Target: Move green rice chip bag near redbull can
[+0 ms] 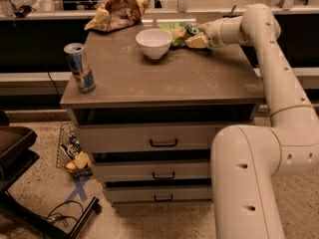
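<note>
A large cream robot arm [269, 73] filled the right side, rising from a thick lower link and bending over a grey-brown cabinet [164, 143] with three dark-handled drawers. The floor [149, 218] under it was pale and speckled, with dark cables [65, 210] lying at lower left. A dark chair [15, 148] stood at the left edge, and a wire basket [67, 148] sat on the floor against the cabinet's left side. A long ledge [40, 15] ran across the room behind the cabinet.

On the flat, matte tabletop [164, 78], a brown-and-yellow snack bag [118, 11] lay crumpled at the back left corner. A white bowl [153, 43] stood near the back middle. The green rice chip bag [178, 31] lay just right of the bowl at the back edge. The gripper [196, 40] rested at the bag's right end, touching it; whether it was clamped or apart could not be told. The redbull can [80, 67] stood upright near the front left corner, well apart from the bag.
</note>
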Tool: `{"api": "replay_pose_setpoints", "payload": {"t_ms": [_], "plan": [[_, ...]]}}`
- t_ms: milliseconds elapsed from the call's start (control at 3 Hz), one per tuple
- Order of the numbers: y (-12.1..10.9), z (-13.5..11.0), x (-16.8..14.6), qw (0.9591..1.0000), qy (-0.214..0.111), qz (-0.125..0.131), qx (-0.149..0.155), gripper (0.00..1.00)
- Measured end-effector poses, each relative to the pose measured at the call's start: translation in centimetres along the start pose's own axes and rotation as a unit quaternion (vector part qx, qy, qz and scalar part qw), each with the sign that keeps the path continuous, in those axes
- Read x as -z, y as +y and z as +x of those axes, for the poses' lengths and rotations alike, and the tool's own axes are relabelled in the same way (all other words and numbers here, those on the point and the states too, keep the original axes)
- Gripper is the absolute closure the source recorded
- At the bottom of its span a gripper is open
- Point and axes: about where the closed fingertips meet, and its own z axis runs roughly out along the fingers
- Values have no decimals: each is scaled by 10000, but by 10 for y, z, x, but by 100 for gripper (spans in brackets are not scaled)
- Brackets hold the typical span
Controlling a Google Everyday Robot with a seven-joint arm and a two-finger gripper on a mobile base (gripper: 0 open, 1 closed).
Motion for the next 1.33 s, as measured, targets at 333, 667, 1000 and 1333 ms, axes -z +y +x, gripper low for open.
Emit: {"api": "replay_pose_setpoints", "payload": {"t_ms": [333, 667, 1000, 1333], "plan": [[0, 0, 0, 10000, 0, 0, 0, 100], [-11, -39, 21, 9987, 178, 269, 385, 100], [-28, -97, 64, 9931, 318, 724, 861, 100], [-35, -121, 88, 9895, 347, 940, 1040, 100]]}}
